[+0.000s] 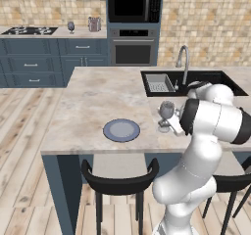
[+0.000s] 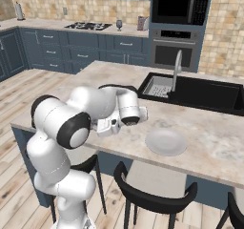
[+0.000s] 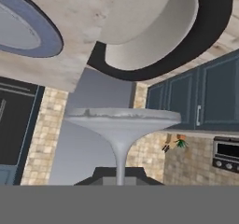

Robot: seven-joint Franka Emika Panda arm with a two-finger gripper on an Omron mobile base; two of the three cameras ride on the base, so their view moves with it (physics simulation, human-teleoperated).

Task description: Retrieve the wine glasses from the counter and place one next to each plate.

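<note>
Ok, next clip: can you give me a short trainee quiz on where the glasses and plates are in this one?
1. True or false: the dark goblet stands on the far counter, between the hob and the toaster.
2. Where is the clear glass?
A. By the arm, at the near edge of the island
B. Inside the black sink
C. On the far counter beside the goblet
3. How many plates lie on the island?

Key
1. True.
2. A.
3. Two: the blue-grey plate and the pale plate.
</note>
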